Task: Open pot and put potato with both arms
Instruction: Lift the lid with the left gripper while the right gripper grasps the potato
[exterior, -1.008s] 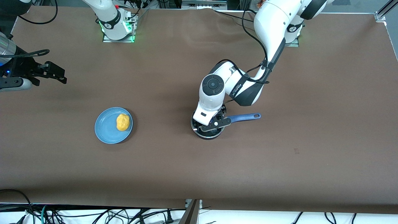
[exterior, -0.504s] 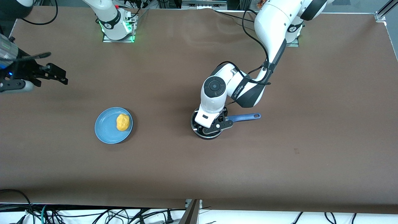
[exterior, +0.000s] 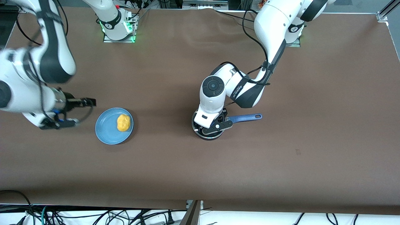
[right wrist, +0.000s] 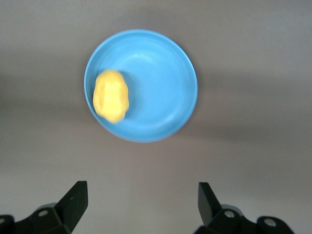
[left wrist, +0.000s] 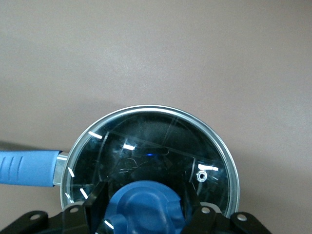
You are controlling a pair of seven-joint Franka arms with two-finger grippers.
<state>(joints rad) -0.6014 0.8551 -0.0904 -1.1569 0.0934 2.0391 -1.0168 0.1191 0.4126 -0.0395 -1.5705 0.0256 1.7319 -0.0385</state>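
The black pot (exterior: 208,135) with its long blue handle (exterior: 245,117) stands mid-table, and its glass lid (left wrist: 151,141) is on it. My left gripper (exterior: 214,126) is straight over the pot, closing on the lid's blue knob (left wrist: 146,209), with one finger on each side of it. The left gripper also shows in the left wrist view (left wrist: 146,188). The yellow-orange potato (exterior: 123,122) lies on a light-blue plate (exterior: 106,131) toward the right arm's end. My right gripper (exterior: 83,112) is open and empty, in the air beside the plate. In the right wrist view (right wrist: 141,187) the potato (right wrist: 111,95) lies ahead of the right gripper.
The brown table is bare between the plate (right wrist: 165,78) and the pot. The arm bases (exterior: 117,29) stand along the table's top edge in the front view. Cables hang below the table's near edge.
My right arm has swung in from the table's end, bringing its gripper close beside the plate. My left gripper has settled slightly on the lid. The pot, lid and potato have not moved.
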